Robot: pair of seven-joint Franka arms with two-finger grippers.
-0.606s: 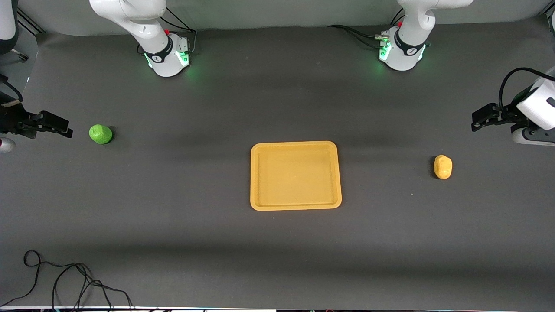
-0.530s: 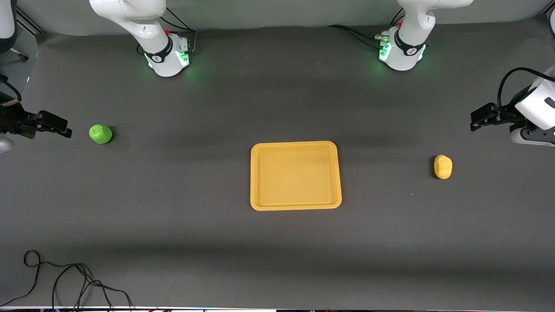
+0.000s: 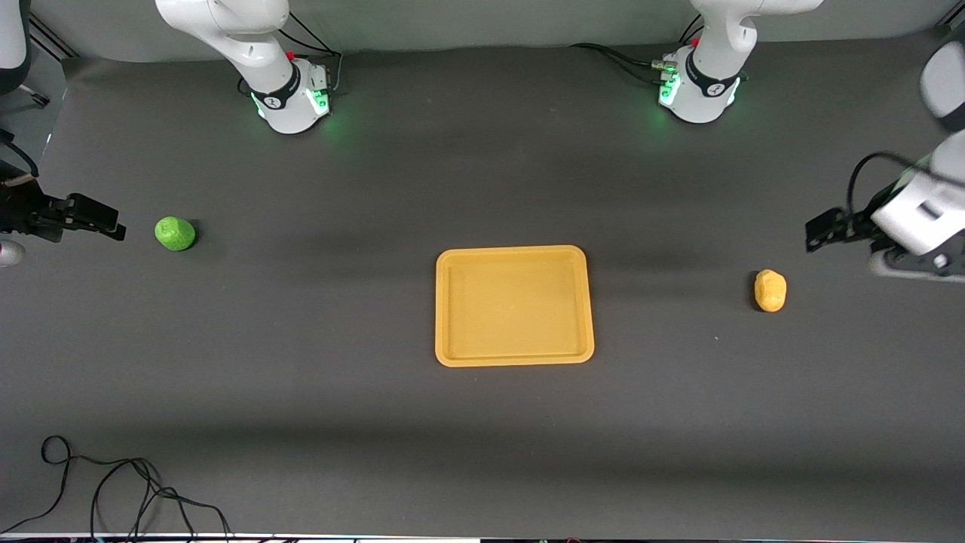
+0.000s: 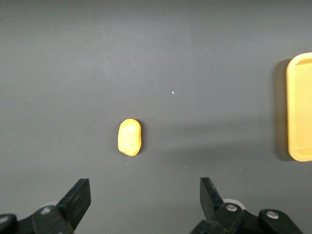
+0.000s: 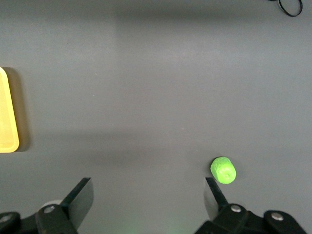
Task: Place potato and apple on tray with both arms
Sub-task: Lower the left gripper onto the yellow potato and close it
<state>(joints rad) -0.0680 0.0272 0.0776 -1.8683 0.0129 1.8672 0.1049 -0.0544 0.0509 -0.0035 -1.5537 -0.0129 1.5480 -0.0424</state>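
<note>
The yellow-orange tray [image 3: 513, 305] lies empty in the middle of the table. The green apple [image 3: 175, 233] sits toward the right arm's end, and the yellow-orange potato [image 3: 770, 290] toward the left arm's end. My right gripper [image 3: 111, 225] is open and empty, hovering over the table beside the apple. My left gripper [image 3: 816, 232] is open and empty, hovering over the table beside the potato. The left wrist view shows the potato [image 4: 129, 137] ahead of the open left gripper [image 4: 145, 190], with the tray edge [image 4: 301, 107]. The right wrist view shows the apple [image 5: 223, 170] by one finger of the open right gripper [image 5: 147, 187], with the tray corner [image 5: 7, 112].
A loose black cable [image 3: 113, 490] lies on the table near the front camera at the right arm's end. The two arm bases [image 3: 290, 98] [image 3: 697, 90] stand along the edge farthest from the front camera. The table is a dark grey mat.
My left arm has swung so its gripper is lower in the front view, closer to the potato. The right gripper, apple, potato and tray have not moved.
</note>
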